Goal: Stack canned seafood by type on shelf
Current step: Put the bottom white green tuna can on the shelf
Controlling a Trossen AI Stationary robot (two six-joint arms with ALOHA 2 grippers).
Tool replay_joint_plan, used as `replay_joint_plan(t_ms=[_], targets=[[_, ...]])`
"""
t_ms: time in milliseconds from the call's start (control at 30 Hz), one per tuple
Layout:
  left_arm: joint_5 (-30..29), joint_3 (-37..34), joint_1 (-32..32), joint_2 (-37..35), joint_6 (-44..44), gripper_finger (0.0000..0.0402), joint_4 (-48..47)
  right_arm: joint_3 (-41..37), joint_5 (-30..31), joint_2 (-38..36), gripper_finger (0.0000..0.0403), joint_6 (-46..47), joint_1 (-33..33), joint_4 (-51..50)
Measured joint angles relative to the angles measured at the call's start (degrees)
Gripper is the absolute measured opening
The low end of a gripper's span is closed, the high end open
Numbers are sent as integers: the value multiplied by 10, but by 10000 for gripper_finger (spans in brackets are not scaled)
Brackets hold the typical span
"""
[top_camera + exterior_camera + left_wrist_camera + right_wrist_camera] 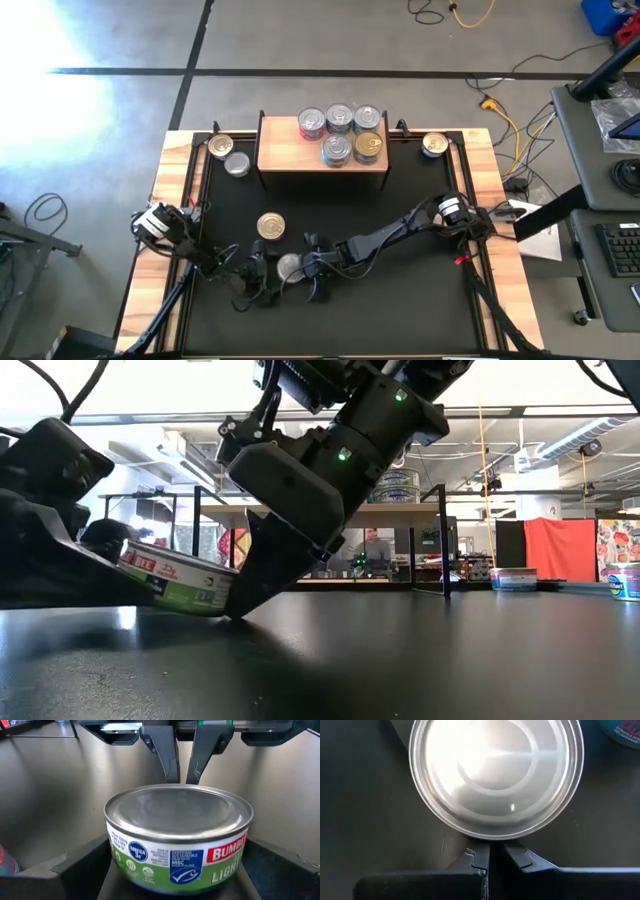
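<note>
You had yellow cables [503,118] trailing on the floor beside the black worktop [400,310], a keyboard [622,249] at its right, and a red curtain [557,552] behind.

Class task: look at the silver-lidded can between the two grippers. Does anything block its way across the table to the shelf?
Nearly: a gold-lidded can stands just behind the silver-lidded can, toward the shelf. The remaining black table up to the shelf shows nothing else.

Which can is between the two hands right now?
The silver-lidded can with the green label at the table's front, between the left hand and the shut right hand. The gold-lidded can sits apart behind it.
</note>
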Motion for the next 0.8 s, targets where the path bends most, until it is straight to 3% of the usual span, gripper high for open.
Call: replay_joint_plan(t_ms=[433,800], targets=[[40,6,27,1,5,398,-24,-4,2,0,13,-5,0,3],[12,4,29,-5,-1,377,-10,-2,11,-32,13,0,0,-57]])
